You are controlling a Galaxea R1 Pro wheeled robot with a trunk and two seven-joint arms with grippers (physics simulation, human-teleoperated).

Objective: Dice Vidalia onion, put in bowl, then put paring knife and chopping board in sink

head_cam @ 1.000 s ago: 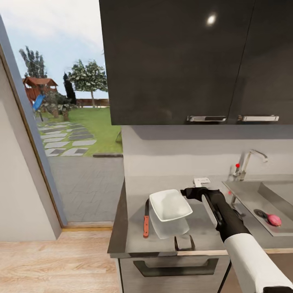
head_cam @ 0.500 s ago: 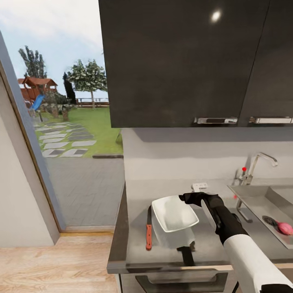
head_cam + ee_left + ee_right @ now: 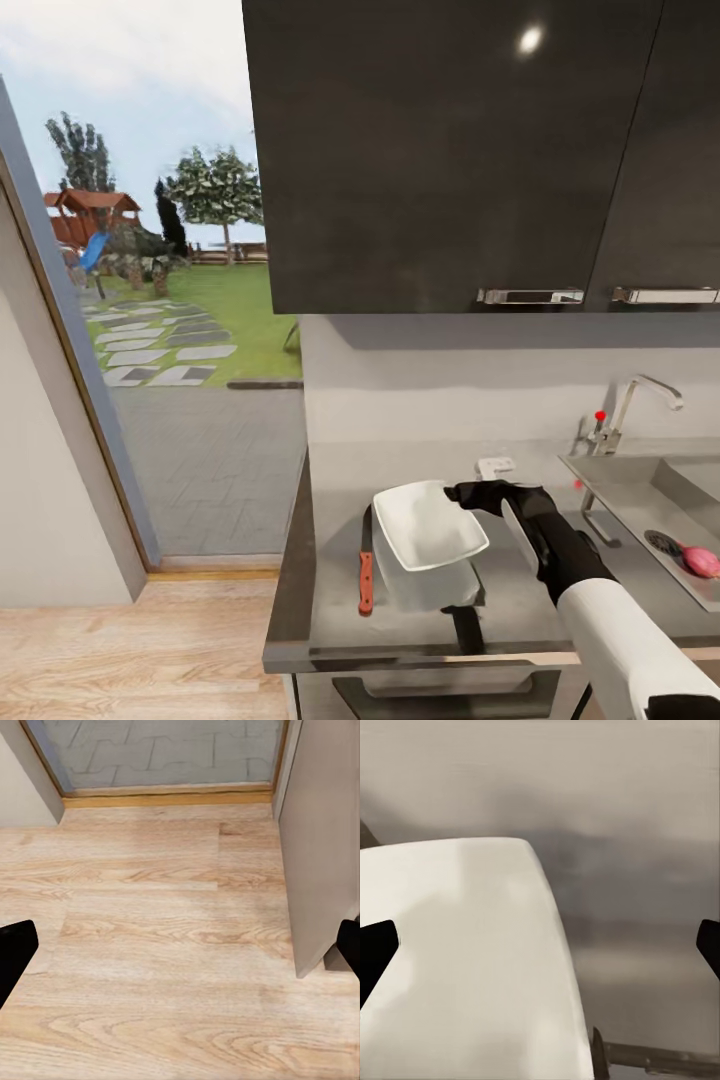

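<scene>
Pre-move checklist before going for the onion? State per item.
1. Right end effector open: ok, fingers spread wide in the right wrist view, at the bowl's rim.
2. Bowl resting flat on the countertop: cannot tell, it looks tilted.
3. Paring knife free on the countertop, beside the bowl: ok.
4. Vidalia onion in the sink, near the drain: ok.
5. Left end effector open and unloaded: ok, over wood floor.
6. Chopping board position: cannot tell.
</scene>
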